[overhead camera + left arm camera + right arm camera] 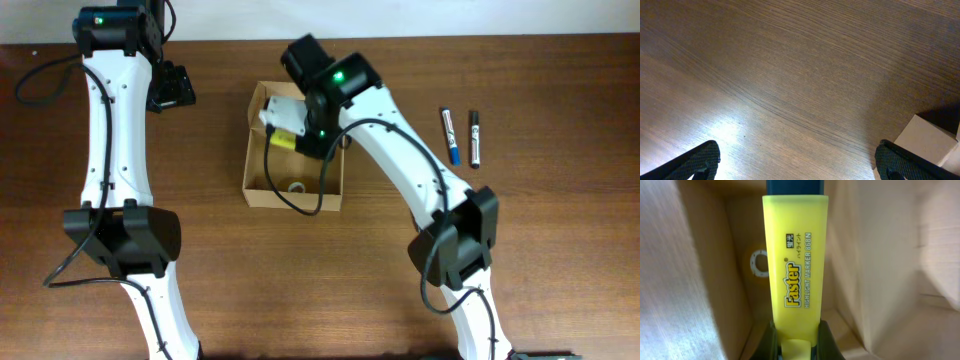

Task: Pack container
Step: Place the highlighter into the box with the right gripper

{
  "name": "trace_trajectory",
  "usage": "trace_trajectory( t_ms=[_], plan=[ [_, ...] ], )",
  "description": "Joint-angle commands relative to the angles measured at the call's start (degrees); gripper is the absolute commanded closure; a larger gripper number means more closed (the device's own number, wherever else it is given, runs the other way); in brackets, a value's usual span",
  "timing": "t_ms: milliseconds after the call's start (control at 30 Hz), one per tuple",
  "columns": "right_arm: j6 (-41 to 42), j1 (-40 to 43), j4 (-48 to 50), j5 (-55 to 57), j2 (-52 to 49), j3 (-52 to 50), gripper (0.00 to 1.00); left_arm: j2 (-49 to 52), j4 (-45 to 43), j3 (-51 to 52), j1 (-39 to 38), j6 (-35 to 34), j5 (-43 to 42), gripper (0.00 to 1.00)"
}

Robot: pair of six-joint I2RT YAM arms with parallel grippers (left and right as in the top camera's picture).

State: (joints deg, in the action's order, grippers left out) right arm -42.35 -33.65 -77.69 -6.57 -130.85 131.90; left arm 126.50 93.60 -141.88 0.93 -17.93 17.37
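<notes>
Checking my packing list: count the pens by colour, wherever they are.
Yellow highlighter: 1
Blue marker: 1
Black marker: 1
Total: 3

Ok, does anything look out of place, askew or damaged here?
Nothing stands out. The right gripper holds a yellow highlighter pointing into the open cardboard box, which looks intact. A blue-capped marker and a black marker lie side by side on the table.
</notes>
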Motion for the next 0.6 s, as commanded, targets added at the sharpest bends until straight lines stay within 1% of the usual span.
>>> trace_trajectory(
  t_ms=[0, 200, 400, 433, 500, 533, 567],
  plan=[
    [-2.86, -0.09, 2.08, -0.55, -1.16, -5.44, 0.96, -0.2, -0.11, 0.31, -0.02, 0.26, -0.02, 0.0],
    [-2.84, -0.13, 5.35, -3.26, -1.18, -12.76, 0.96, -0.2, -0.11, 0.31, -0.02, 0.26, -0.02, 0.0],
    [-1.51, -0.13, 6.69, -4.87, -1.77, -15.45, 0.96, -0.2, -0.11, 0.31, -0.02, 0.26, -0.02, 0.0],
    [-1.05, -0.13, 6.78, -4.87, -1.77, -15.5, 0.91, -0.2, -0.11, 0.31, -0.02, 0.26, -0.02, 0.0],
    [0.09, -0.13, 7.26, -4.85, -1.75, -15.43, 0.7, -0.2, -0.11, 0.31, -0.02, 0.26, -0.02, 0.0],
    [0.96, -0.13, 7.32, -4.81, -1.73, -15.1, 0.63, -0.2, -0.11, 0.31, -0.02, 0.26, -0.02, 0.0],
    [1.75, -0.13, 7.17, -4.81, -1.66, -14.49, 0.62, -0.2, -0.11, 0.31, -0.02, 0.26, -0.02, 0.0]
  ],
)
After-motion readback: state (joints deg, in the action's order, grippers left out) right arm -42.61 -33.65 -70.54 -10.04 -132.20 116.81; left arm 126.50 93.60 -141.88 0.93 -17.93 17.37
